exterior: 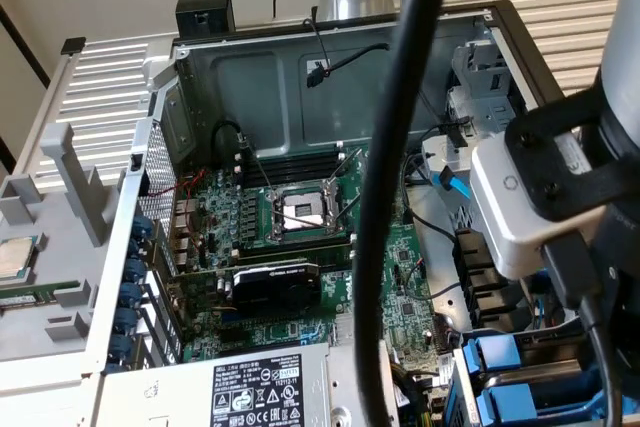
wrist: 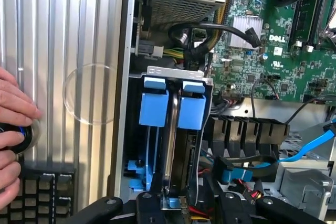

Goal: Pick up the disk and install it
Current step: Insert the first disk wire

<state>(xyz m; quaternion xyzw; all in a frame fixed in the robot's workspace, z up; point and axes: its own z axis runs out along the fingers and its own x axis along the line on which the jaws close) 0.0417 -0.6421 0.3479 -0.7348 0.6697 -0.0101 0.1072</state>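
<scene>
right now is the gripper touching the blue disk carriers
Cannot tell. In the wrist view the gripper overlaps the near ends of the blue disk carriers; no plain contact or gap.

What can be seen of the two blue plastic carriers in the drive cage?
The blue carriers stand side by side in a grey metal drive cage, beside the green motherboard. They look like smooth moulded plastic, each with a broad front tab and thin rails running deeper in. A metal divider separates them. Whether they carry drives is hidden.

Green motherboard (exterior: 400, 267), black graphics card (exterior: 275, 285)
</scene>
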